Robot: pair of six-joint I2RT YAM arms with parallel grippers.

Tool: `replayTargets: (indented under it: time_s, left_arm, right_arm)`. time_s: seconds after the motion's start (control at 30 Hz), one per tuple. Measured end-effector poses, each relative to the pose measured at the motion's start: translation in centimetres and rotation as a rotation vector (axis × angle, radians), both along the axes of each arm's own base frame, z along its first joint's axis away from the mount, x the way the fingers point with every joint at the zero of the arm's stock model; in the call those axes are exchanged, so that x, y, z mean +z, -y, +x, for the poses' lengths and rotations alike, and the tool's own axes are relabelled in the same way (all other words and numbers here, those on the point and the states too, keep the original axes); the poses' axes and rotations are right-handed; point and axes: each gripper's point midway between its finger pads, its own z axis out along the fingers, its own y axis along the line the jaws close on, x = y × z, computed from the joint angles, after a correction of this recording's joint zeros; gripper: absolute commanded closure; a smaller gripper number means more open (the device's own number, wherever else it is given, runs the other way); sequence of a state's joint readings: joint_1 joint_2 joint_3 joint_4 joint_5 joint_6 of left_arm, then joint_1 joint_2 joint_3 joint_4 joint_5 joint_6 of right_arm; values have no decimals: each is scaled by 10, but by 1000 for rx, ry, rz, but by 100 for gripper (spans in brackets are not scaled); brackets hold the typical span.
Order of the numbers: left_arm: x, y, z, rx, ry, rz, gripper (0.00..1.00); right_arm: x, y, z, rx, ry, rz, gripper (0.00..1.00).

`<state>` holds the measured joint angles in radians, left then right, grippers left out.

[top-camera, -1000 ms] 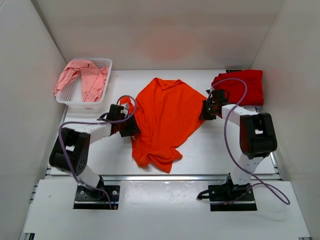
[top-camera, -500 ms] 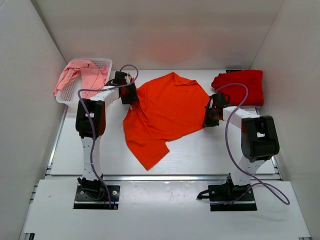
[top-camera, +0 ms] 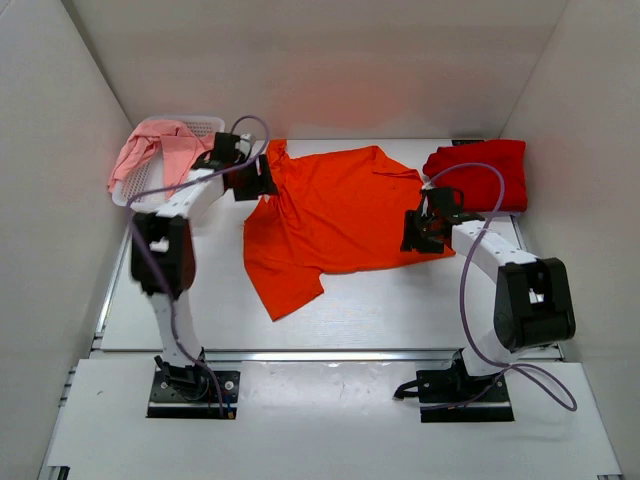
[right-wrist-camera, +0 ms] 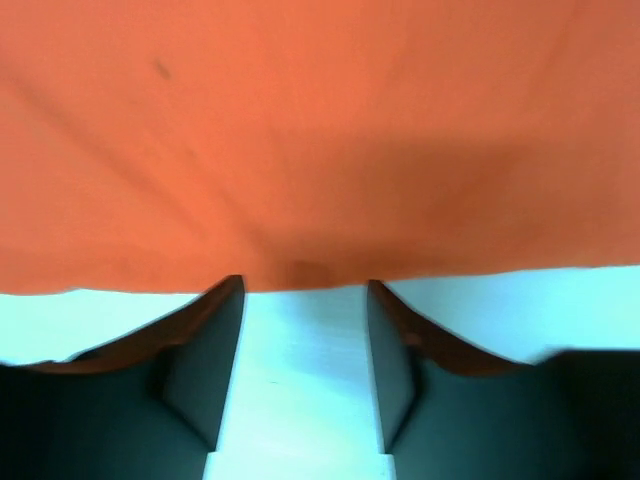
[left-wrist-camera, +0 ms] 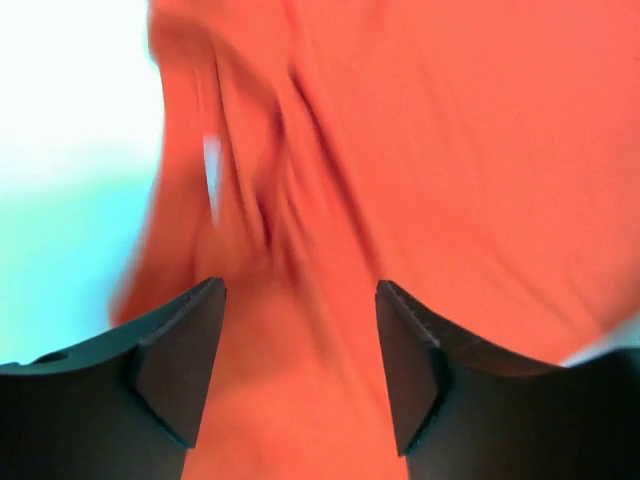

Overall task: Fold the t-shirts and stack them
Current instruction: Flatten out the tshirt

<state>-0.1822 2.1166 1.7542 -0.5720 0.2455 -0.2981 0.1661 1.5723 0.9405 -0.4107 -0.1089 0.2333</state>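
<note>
The left gripper [left-wrist-camera: 300,290] stands with its jaws well apart. In the blurred left wrist view, wrinkled orange cloth fills the gap between the fingers, and nothing looks pinched. From above, it sits at the 10 o'clock edge of the orange t-shirt [top-camera: 330,215], over a bunched sleeve.

The right gripper [right-wrist-camera: 303,285] is also parted, less widely, and has hold of nothing. Bare table [top-camera: 400,300] shows between its fingers, and the shirt's hem runs just past their tips. Seen from above, it sits at the shirt's 3 o'clock edge.

The orange t-shirt lies spread across the middle of the table, mostly flat, with one part trailing toward 7 o'clock.

At 2 o'clock, in the far right corner, lies the red t-shirt [top-camera: 480,172], bunched into a rough block, just beyond the right arm's wrist.

At 10 o'clock, the pink t-shirt [top-camera: 165,150] is heaped in the white mesh basket [top-camera: 205,125], draped over its left rim.
</note>
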Motion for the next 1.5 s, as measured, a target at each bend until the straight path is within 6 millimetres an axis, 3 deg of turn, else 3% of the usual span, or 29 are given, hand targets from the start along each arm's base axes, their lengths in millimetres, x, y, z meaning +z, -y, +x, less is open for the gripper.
replayTargets:
  time_s: [0.13, 0.23, 0.27, 0.33, 0.47, 0.53, 0.8, 1.03, 1.1, 1.2, 1.23, 1.27, 1.4, 1.47, 1.5]
  left_arm:
    - [53, -23, -77, 45, 90, -97, 24]
    - [76, -32, -121, 57, 179, -113, 24]
    - [62, -24, -165, 24, 157, -116, 23]
    - [49, -19, -178, 7, 144, -123, 21]
    - [-29, -30, -243, 37, -66, -91, 21]
    - [-50, -34, -264, 53, -148, -65, 22]
    - [-56, -27, -264, 67, -139, -50, 23]
    - [-73, -11, -262, 40, -171, -34, 32]
    - [-74, -6, -258, 33, -164, -41, 43]
    - [-79, 0, -254, 29, -169, -50, 77]
    - [-82, 2, -254, 25, -177, -53, 94]
    - [-83, 4, -253, 16, -177, -55, 100]
    - [-83, 13, -250, -15, -176, -71, 100]
    - [-84, 13, -250, -18, -175, -71, 100]
    - [-83, 13, -250, -18, -174, -71, 100]
  right_arm:
    - [40, 16, 20, -31, 128, -17, 42]
    - [52, 48, 29, -108, 158, -30, 40]
    - [47, 78, 25, -178, 130, -58, 40]
    - [44, 91, 21, -210, 117, -68, 39]
    - [25, 111, 1, -259, 64, -79, 38]
    - [17, 115, -10, -275, 36, -79, 37]
    - [11, 129, -14, -323, 20, -55, 37]
    - [-14, 126, -12, -338, -53, -22, 31]
    - [-20, 121, -11, -329, -71, -12, 29]
    - [-22, 116, -4, -322, -68, -1, 28]
    - [-22, 115, 0, -320, -63, 2, 27]
    - [-22, 114, 3, -319, -60, 6, 26]
    - [-21, 112, 19, -319, -48, 20, 27]
    - [-21, 112, 26, -321, -41, 29, 59]
    - [-22, 111, 29, -320, -43, 41, 94]
